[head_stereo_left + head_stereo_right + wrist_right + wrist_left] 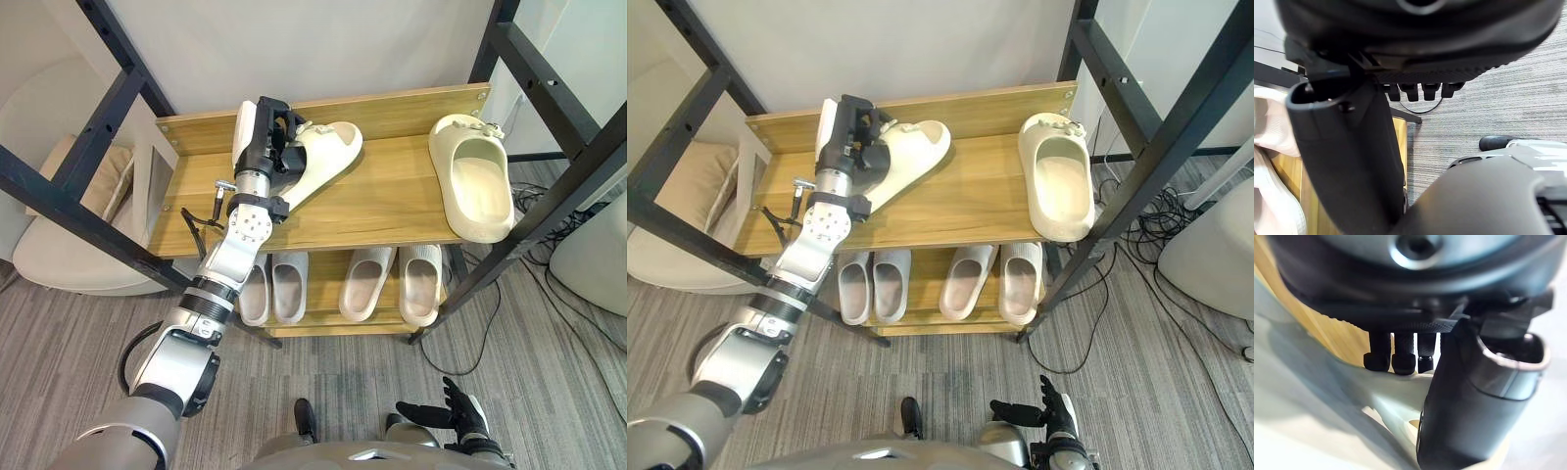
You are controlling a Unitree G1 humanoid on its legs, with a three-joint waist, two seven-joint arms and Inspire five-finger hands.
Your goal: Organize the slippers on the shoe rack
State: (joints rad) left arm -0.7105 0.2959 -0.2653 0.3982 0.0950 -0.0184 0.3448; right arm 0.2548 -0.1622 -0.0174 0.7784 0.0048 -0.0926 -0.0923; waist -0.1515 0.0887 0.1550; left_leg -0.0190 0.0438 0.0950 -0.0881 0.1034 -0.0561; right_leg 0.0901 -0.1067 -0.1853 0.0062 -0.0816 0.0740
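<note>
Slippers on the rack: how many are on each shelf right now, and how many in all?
Top shelf, cream slippers: 2 (one held by the left hand, one lying free at the right end)
Lower shelf, pale slippers: 4
Total: 6

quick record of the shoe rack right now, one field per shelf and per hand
top shelf: two cream slippers, well apart
left slipper: lies at an angle, near the back left
right slipper: lies straight, at the right end
lower shelf: four pale slippers in a row
left hand: fingers curled on the left slipper
right hand: low over the floor, fingers spread, holding nothing
</note>
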